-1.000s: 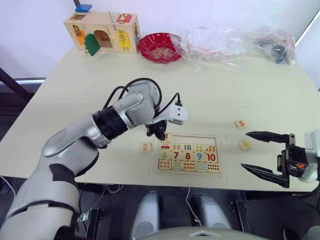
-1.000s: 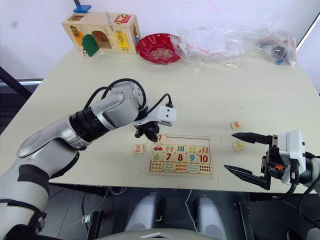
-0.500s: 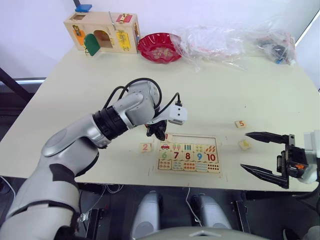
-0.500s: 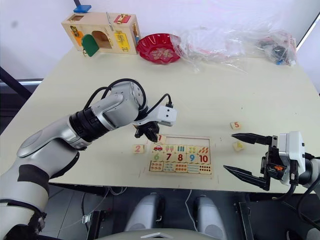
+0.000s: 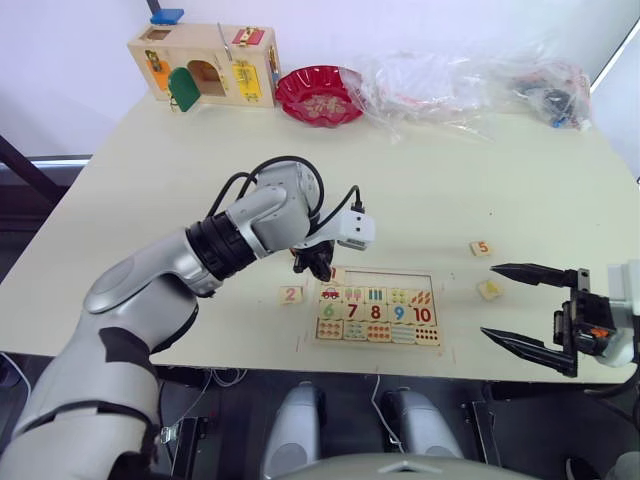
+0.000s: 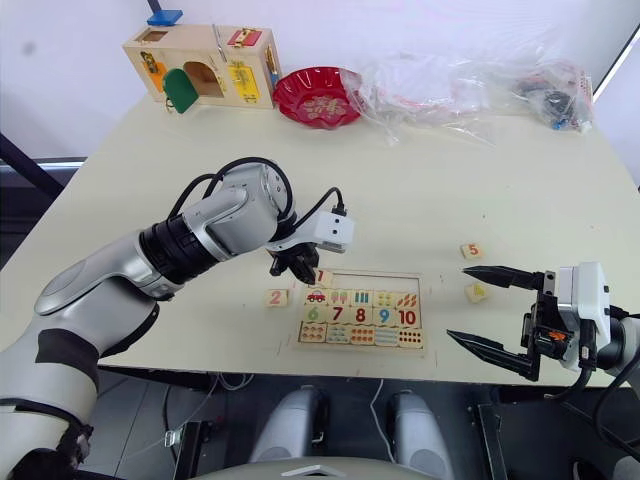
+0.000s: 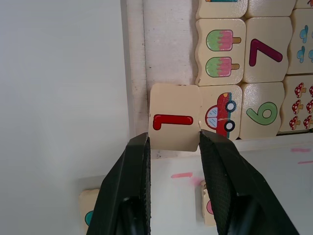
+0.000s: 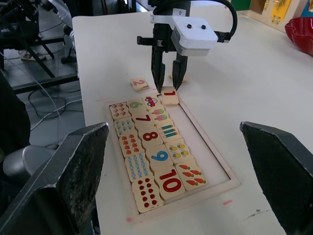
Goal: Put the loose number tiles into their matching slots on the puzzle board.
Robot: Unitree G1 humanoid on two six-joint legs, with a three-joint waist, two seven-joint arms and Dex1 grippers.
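The puzzle board (image 5: 437, 300) lies near the table's front edge, its lower rows filled with number, picture and dot squares. Its top strip of matching slots (image 8: 201, 132) is bare. My left gripper (image 7: 174, 139) is shut on the number 1 tile (image 7: 174, 117), which hangs over the strip's left end beside the car square. A number 2 tile (image 5: 291, 294) lies left of the board. A number 5 tile (image 5: 482, 248) and another loose tile (image 5: 489, 290) lie to its right. My right gripper (image 5: 490, 300) stands open low at the front right, beside those tiles, holding nothing.
At the back left stands a wooden box with coloured doors (image 5: 205, 65), and a red bowl (image 5: 320, 95) is next to it. Crumpled clear plastic bags (image 5: 470, 80) spread along the back right. One more small tile peeks out under my left fingers.
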